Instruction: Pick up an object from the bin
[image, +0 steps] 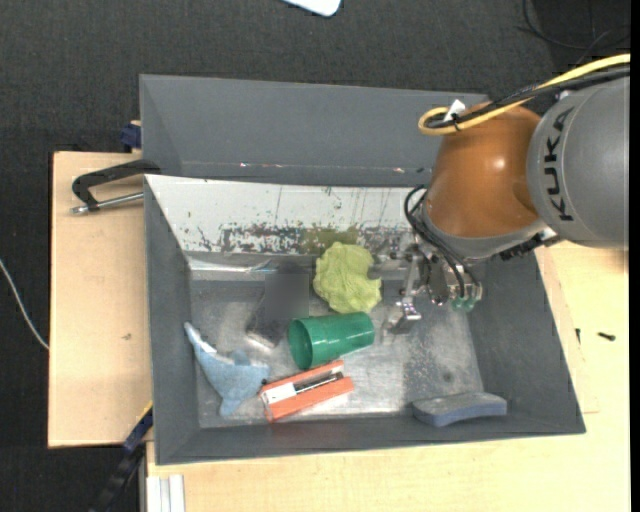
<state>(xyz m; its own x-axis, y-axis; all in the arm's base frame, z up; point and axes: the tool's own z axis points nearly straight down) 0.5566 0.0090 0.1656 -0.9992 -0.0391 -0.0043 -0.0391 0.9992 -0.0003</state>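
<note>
We see the tool (408, 305) low in the middle of the bin (166, 330), toward its right wall. It is just right of a crumpled yellow-green cloth (347, 278) and just beside the narrow end of a green cup (330, 339) lying on its side. We cannot tell whether the tool is wide or narrow. An orange-and-white box (307, 390), a blue rag (228, 372) and a blue-grey sponge (460, 407) lie along the front edge.

1. The arm (590, 130) is cut off by the right edge.
2. A white thing (312, 5) is cut off by the top edge; its kind cannot be told.
3. A dark flat thing (272, 305), left of the green cup (330, 340), is too blurred to name.
4. Print on the orange-and-white pack (307, 390) is too small to read.
</note>
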